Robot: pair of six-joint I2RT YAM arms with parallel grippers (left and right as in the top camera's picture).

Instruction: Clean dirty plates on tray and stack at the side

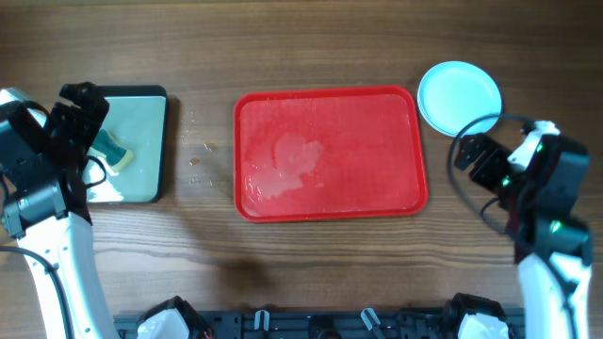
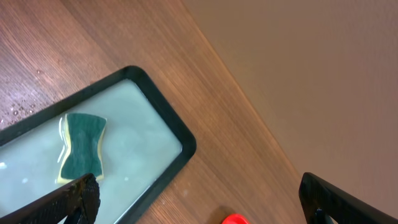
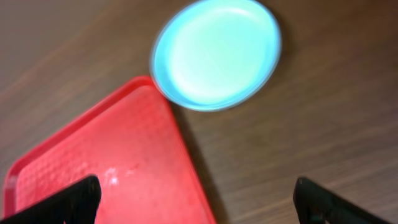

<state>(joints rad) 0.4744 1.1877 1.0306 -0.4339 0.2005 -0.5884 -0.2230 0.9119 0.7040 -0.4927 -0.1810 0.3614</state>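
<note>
The red tray [image 1: 330, 153] lies in the middle of the table with no plates on it, only a wet smear. A pale aqua plate [image 1: 459, 96] sits on the table just past the tray's far right corner; whether more plates lie under it cannot be told. It also shows in the right wrist view [image 3: 216, 53] beside the tray's corner [image 3: 112, 162]. My right gripper [image 3: 196, 202] is open and empty, near the plate. My left gripper [image 2: 199, 202] is open and empty over the pan's edge.
A black-rimmed pan [image 1: 155, 141] of water stands at the left, holding a green and yellow sponge [image 1: 108, 151], also seen in the left wrist view [image 2: 82, 144]. Water droplets [image 1: 203, 155] dot the wood between pan and tray.
</note>
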